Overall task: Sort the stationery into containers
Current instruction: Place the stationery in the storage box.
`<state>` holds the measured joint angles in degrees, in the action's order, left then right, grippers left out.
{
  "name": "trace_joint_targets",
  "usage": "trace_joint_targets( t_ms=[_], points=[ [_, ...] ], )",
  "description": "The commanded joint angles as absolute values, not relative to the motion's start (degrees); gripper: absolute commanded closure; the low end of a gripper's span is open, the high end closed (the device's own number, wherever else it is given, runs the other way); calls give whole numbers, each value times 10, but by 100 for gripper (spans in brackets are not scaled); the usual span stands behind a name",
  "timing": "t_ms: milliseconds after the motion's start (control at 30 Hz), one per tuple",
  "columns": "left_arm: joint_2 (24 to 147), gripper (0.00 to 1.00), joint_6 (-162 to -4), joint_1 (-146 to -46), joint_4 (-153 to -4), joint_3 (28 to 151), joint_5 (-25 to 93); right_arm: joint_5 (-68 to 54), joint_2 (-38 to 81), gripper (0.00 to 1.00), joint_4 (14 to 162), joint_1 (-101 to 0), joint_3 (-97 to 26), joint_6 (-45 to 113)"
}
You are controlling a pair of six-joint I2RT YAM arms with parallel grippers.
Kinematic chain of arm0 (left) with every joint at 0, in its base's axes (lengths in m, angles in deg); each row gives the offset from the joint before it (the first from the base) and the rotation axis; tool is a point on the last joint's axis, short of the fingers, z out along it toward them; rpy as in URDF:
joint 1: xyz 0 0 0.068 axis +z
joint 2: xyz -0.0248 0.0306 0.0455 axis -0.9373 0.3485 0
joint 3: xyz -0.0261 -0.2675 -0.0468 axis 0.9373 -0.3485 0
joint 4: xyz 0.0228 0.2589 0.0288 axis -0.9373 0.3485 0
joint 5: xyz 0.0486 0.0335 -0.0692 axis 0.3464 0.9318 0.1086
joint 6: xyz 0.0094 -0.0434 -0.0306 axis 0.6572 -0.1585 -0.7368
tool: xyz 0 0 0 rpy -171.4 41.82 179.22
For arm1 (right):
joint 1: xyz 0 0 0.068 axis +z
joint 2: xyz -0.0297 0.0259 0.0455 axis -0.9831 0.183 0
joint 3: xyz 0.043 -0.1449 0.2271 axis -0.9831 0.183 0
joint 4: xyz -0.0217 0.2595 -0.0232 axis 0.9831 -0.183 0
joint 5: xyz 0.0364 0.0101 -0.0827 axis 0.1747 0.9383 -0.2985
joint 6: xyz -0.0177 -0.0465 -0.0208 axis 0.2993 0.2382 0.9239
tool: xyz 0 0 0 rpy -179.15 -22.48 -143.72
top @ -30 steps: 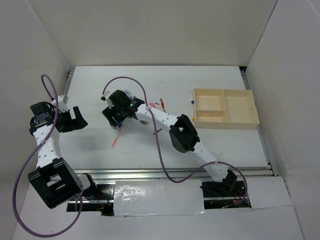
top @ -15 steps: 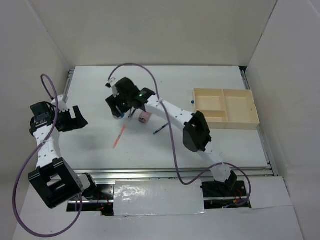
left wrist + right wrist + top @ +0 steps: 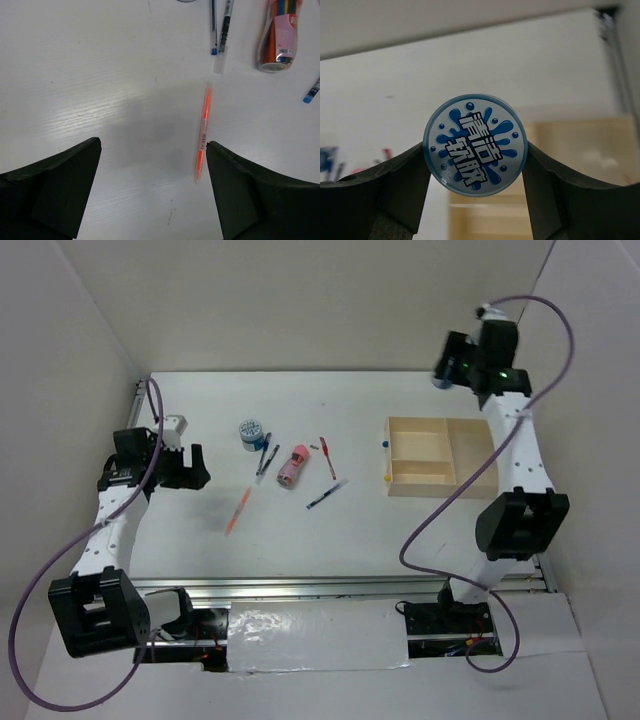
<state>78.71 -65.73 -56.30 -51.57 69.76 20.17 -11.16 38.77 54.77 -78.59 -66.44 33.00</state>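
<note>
1. Our left gripper (image 3: 186, 466) hangs low over the left part of the table (image 3: 400, 530), jaws spread wide with nothing between them.
2. The orange pen (image 3: 202, 132) is the piece nearest to it. In the left wrist view it lies flat just ahead of the fingers, off centre toward the finger on that view's right. Its long axis runs away from the wrist, so it lies across the line on which the jaws close. We judge that a small sideways shift would centre it for a pinch.
3. Further right lie the loose jar (image 3: 250, 430), the dark blue pens (image 3: 266, 458), the pink cylinder (image 3: 292, 467) and the red pen (image 3: 327, 457). Most of them are nearer our left arm than our right.
4. The tray (image 3: 450, 491) sits at the right of the table, well apart from those pieces. We can see that nothing lies in it.
5. Our right gripper (image 3: 442, 375) is clamped on the second jar (image 3: 475, 145), with the fingers pressing its rim from both sides and its printed face toward the wrist camera. The gripper appears raised beyond the tray's far wall, so the tray lies below it and back toward our bases. We judge the drop turns on drawing the jar nearward over a compartment.
</note>
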Motion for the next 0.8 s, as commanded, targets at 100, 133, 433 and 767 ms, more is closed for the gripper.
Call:
trace_joint_targets(
  t_ms=[100,133,433,767],
  points=[
    [821,1,-703,-634,-566,734,244,-110,242,100,559,-927,-478,385],
    [829,1,-703,-643,-567,738,244,-106,235,100,566,-941,-463,389],
    [872,3,-766,-663,-618,767,232,-94,270,100,670,-998,-350,427],
    [930,1,-737,-734,-648,813,276,-92,415,86,736,-998,-366,433]
  ],
)
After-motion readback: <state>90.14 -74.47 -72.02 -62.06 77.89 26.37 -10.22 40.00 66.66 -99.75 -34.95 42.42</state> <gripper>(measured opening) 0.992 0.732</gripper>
